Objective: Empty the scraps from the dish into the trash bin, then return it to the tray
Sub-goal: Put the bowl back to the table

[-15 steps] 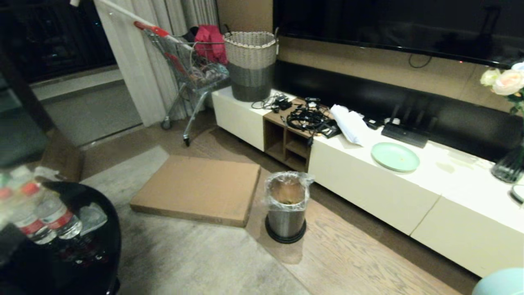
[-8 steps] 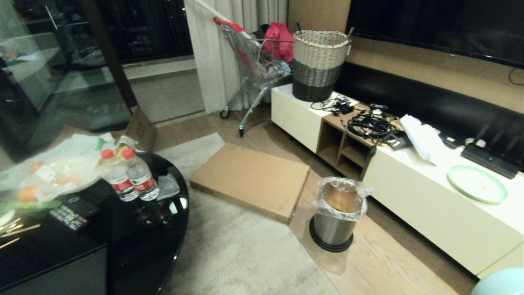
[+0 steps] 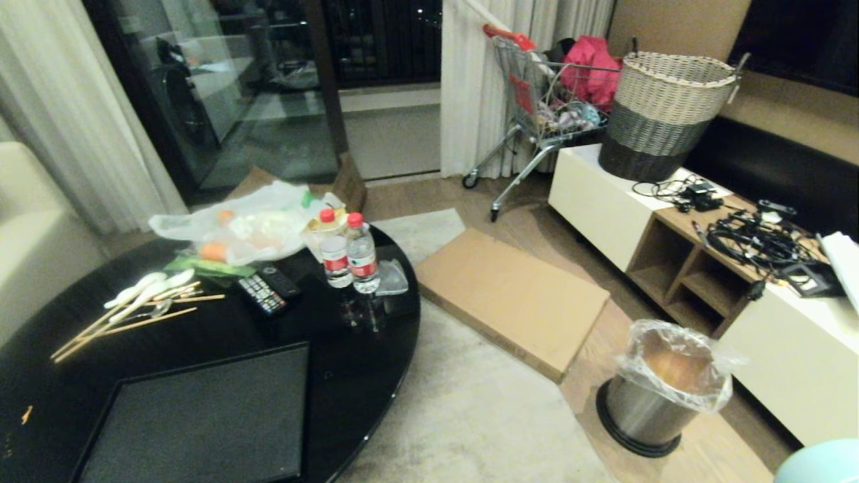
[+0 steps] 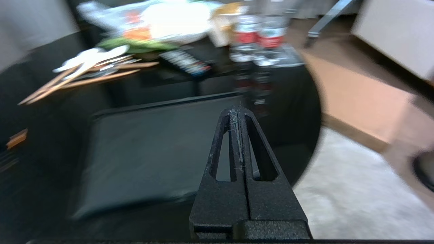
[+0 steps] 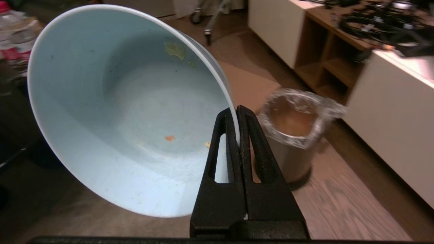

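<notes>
The right gripper [image 5: 236, 113] pinches the smooth, round pale-blue dish [image 5: 135, 112] by its thin rim.

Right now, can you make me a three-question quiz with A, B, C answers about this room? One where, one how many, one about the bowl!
1. Where does the trash bin stand?
A. on the round table
B. on the floor by the white cabinet
C. in the shopping cart

2. How many water bottles have red caps?
A. two
B. four
C. none

3. How is the dish now?
A. full of orange slices
B. upside down on the tray
C. nearly empty, rim pinched by the right gripper

Answers: B, it sits on wood flooring; A, two caps show; C, only crumbs remain.
</notes>
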